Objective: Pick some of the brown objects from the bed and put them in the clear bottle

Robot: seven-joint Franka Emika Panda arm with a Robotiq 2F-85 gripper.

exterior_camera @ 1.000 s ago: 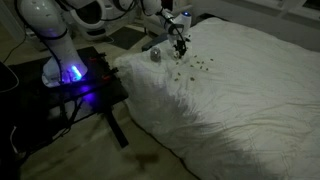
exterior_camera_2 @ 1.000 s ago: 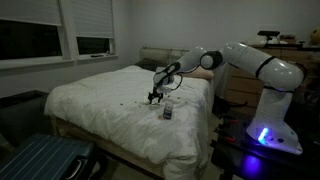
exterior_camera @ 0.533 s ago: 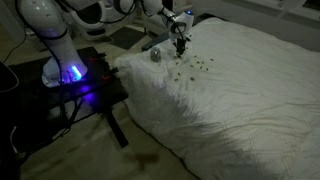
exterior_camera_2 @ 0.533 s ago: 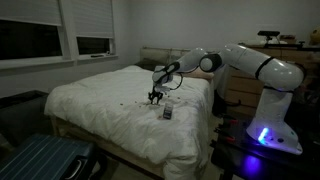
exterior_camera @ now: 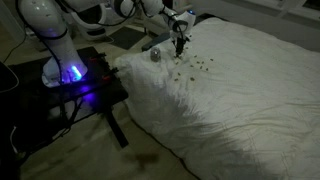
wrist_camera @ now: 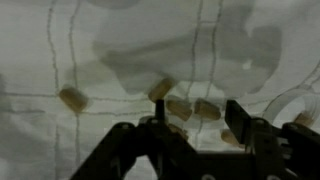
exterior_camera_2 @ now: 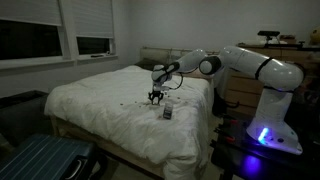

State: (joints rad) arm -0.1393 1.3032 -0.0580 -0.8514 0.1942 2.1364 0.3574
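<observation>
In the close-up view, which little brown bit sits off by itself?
The brown bit at far left, alone on the bed; the other bits cluster by the open gripper.

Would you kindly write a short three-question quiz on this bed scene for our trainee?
1. True or false: the bottle rests on the bed.
2. What lies right under the claw? A) the bottle B) brown pellets C) a cup
3. Fill in: in the wrist view the claw's jaws stand ____.
Key: 1 true; 2 B; 3 open.
</observation>
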